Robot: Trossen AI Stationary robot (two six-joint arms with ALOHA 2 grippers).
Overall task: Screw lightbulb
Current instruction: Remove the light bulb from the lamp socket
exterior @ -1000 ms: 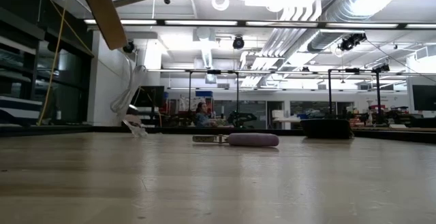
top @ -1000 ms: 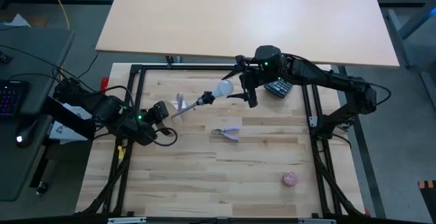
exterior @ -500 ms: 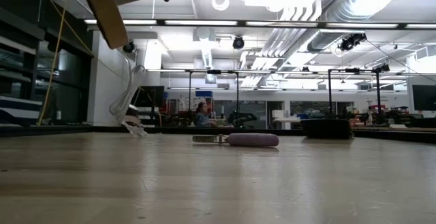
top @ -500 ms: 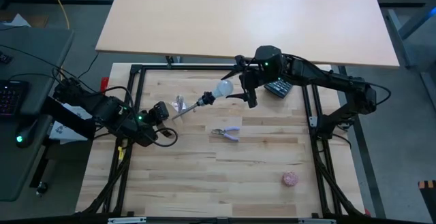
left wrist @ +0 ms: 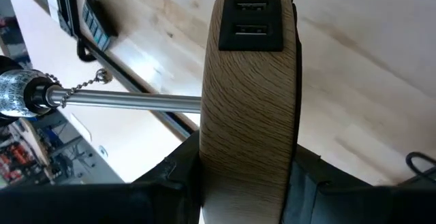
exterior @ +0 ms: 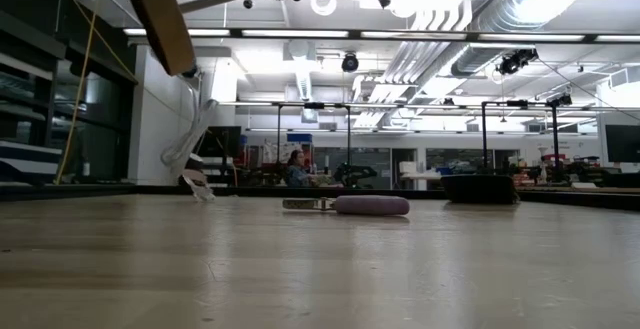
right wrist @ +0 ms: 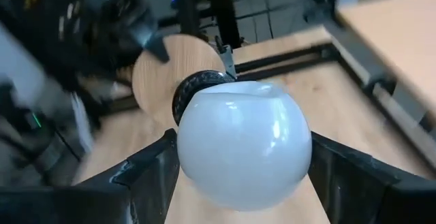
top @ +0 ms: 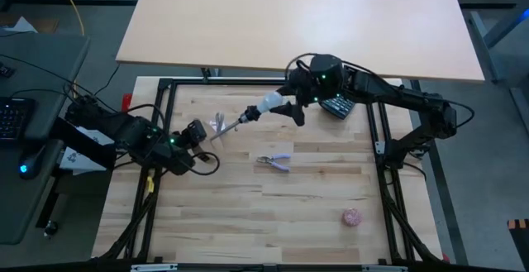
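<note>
Since a second ago, the right gripper has turned at the wrist in the upper middle of the high view, and the lightbulb with the thin metal stem has shifted a little up with it. Its two dark fingers sit on either side of the white bulb and pinch it; in the right wrist view the round head fills the middle of the frame between them.

Just behind the bulb there, a black socket meets it, and the round wooden disc shows further back.

At the left of the high view, the left gripper holds that wooden disc by its edge. In the left wrist view the disc stands up between the dark fingers, which press on both sides of it, and the silver stem runs off to the left of the frame.

On the wooden table lie a pair of purple-handled pliers in the middle, a pinkish ball at lower right, and a dark remote by the right arm.
</note>
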